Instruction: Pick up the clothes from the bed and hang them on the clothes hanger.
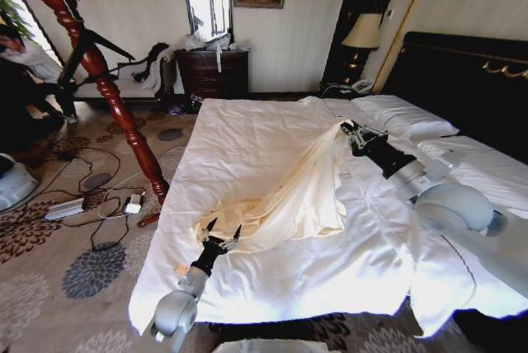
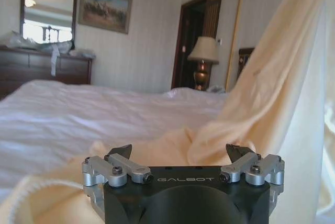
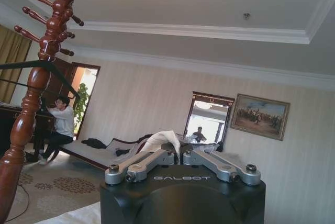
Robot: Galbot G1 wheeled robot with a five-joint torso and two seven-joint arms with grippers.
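The cream clothes [image 1: 301,192] stretch in a long fold across the white bed [image 1: 239,134]. My right gripper [image 1: 347,129] holds the upper end lifted off the duvet. In the right wrist view that gripper [image 3: 178,155] is shut on a tuft of the cream fabric [image 3: 163,138]. My left gripper [image 1: 221,233] stands open at the lower end near the bed's front edge. In the left wrist view the cloth [image 2: 261,93] lies just beyond the spread fingers of that gripper [image 2: 180,153]. The black clothes hanger [image 1: 107,42] hangs on a wooden coat stand, and the hanger [image 3: 21,65] also appears in the right wrist view.
The reddish wooden coat stand [image 1: 115,101] rises from the carpet left of the bed. Cables and power strips [image 1: 66,209] lie on the floor near its foot. Pillows [image 1: 404,114] and a dark headboard [image 1: 470,72] are at the right. A dresser [image 1: 213,71] stands at the far wall.
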